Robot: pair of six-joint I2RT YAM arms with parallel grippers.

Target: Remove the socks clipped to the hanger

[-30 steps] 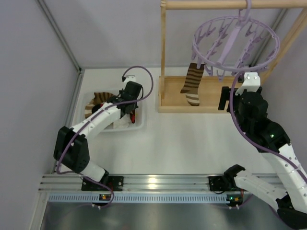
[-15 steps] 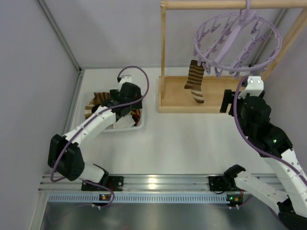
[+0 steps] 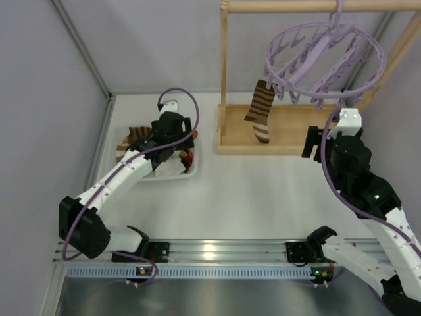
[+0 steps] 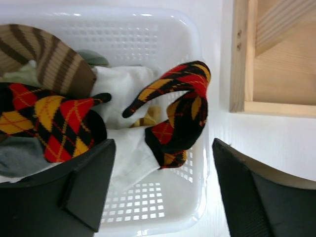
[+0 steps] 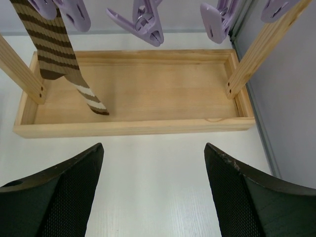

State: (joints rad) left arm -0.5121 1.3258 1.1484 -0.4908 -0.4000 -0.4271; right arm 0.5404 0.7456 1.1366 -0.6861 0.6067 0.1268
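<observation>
Cropped by the top edge of the right wrist view: cuff of the striped sock (image 5: 52, 49), tops of the pegs (image 5: 148, 24). From above, mostly covered by the left arm (image 3: 125, 174): basket (image 3: 191, 173).

Top cam sits high up behind the arm bases, looking down and forward over the whole table: rail (image 3: 210, 253) at 6 o'clock, wooden rack (image 3: 289, 128) around 1, white basket (image 3: 189, 174) near 10. It's far enough back to catch the left arm whole and most of the right. Left wrist cam hangs close over that basket, aimed nearly straight down, its own fingers (image 4: 84, 192) dark along the bottom; a corner of the rack base pokes in at 2 o'clock. Right wrist cam looks down and forward into the rack's tray from a bit further off, striped sock (image 5: 54, 49) at 11, lavender pegs (image 5: 148, 29) across 12. Top view shares the basket with left, the sock and tray with right
</observation>
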